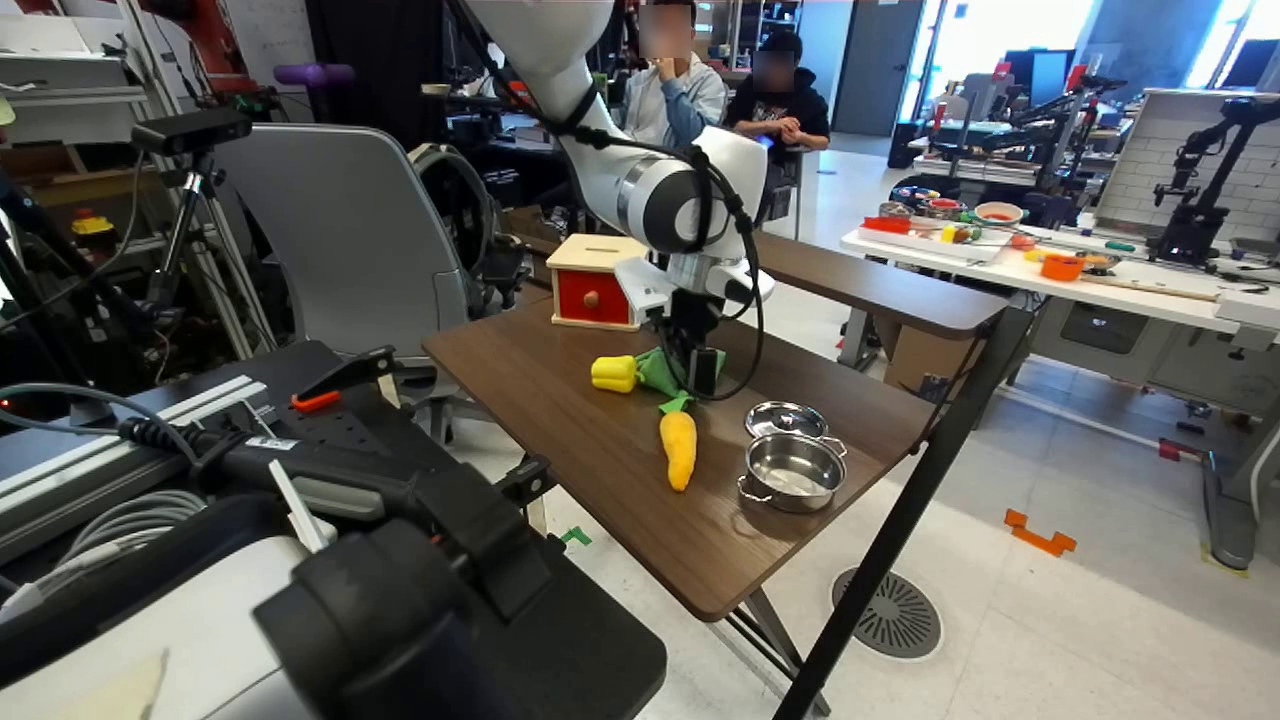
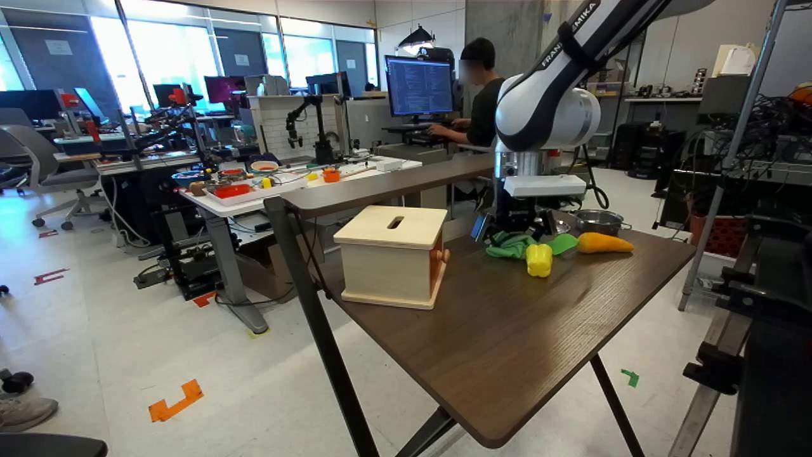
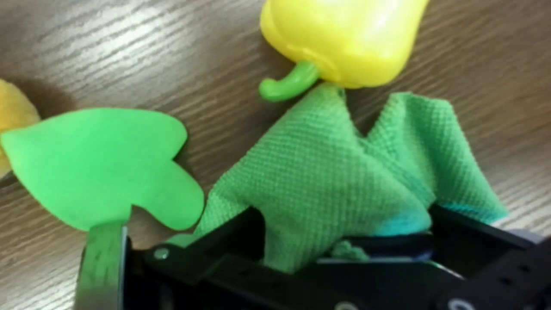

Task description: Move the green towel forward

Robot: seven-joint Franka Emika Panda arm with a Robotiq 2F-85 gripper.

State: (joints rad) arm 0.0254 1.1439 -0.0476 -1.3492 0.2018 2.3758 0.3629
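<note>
A rumpled green towel (image 3: 318, 181) is lying on the wood-grained table (image 3: 206, 30), and the fingers (image 3: 101, 267) are standing wide apart with part of the cloth showing between them. One corner is reaching right up to a yellow toy bell pepper (image 3: 348, 38), whose green stem (image 3: 295, 82) is curling sideways. Beside the towel, a flat green leaf (image 3: 94, 159) is stretching its tip over a rounded yellow-orange thing (image 3: 15, 116) that is showing only partly.

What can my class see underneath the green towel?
In the wrist view, brown tabletop shows around the green towel; whatever lies directly beneath its folds is covered and cannot be seen.
</note>
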